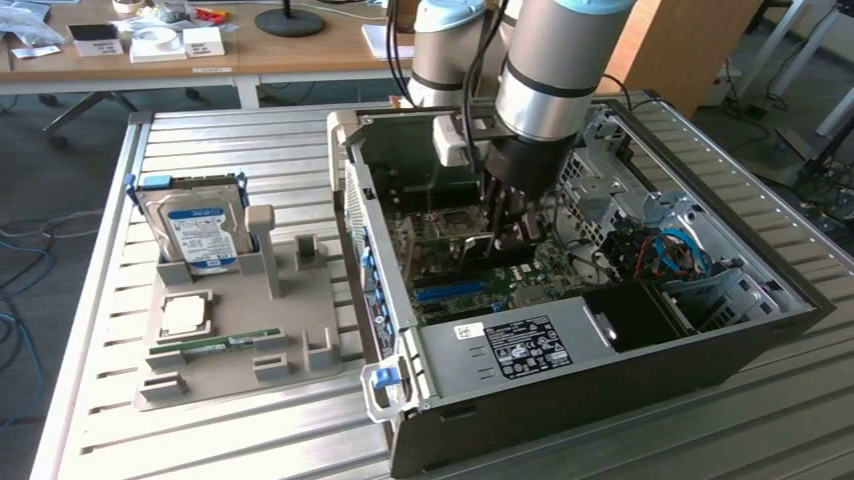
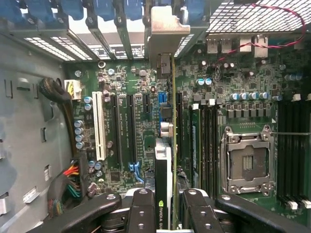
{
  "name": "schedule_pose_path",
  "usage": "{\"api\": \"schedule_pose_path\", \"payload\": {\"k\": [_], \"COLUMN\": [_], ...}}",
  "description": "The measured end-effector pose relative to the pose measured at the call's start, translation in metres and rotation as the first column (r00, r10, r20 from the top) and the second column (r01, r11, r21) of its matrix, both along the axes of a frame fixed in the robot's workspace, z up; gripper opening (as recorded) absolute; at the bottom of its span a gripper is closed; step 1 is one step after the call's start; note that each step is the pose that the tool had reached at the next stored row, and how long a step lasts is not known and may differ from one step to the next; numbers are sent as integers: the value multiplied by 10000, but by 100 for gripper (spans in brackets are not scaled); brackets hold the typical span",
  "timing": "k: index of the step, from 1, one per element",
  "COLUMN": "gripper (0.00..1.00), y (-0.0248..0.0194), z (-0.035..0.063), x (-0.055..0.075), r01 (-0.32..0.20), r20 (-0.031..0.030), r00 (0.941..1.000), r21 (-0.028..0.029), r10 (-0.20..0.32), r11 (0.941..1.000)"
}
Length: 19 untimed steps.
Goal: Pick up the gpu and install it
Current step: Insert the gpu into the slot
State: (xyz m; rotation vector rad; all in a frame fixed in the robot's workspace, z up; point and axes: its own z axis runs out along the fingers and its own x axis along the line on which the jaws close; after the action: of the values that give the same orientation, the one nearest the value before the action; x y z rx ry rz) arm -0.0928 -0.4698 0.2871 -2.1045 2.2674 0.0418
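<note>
In the wrist view I see the gpu (image 2: 164, 194) edge-on: a thin green card edge, a black cooler with an NVIDIA label, and its silver end bracket (image 2: 165, 34) against the case's rear slot openings. My gripper (image 2: 168, 213) is shut on it, with a black finger (image 2: 143, 213) on each side. The card stands upright over the motherboard (image 2: 223, 77), in line with the black expansion slots (image 2: 131, 126). Whether it sits in a slot I cannot tell. In the exterior view my gripper (image 1: 514, 225) reaches down inside the open computer case (image 1: 601, 380).
A white slot (image 2: 99, 126), an empty processor socket (image 2: 248, 162) and cable bundles (image 2: 70, 179) surround the card. Outside the case, on the exterior view's left, a grey holder (image 1: 254, 350) carries a hard drive (image 1: 200, 230), a processor chip (image 1: 184, 315) and a memory stick (image 1: 214, 345).
</note>
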Motion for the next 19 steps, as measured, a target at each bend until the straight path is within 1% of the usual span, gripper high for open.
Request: {"api": "schedule_pose_path", "payload": {"k": [19], "gripper": [27], "y": [2], "z": [-53], "x": [-90], "r01": [1], "r20": [1], "r00": [10000], "r21": [1], "r10": [-1], "r11": [10000]}}
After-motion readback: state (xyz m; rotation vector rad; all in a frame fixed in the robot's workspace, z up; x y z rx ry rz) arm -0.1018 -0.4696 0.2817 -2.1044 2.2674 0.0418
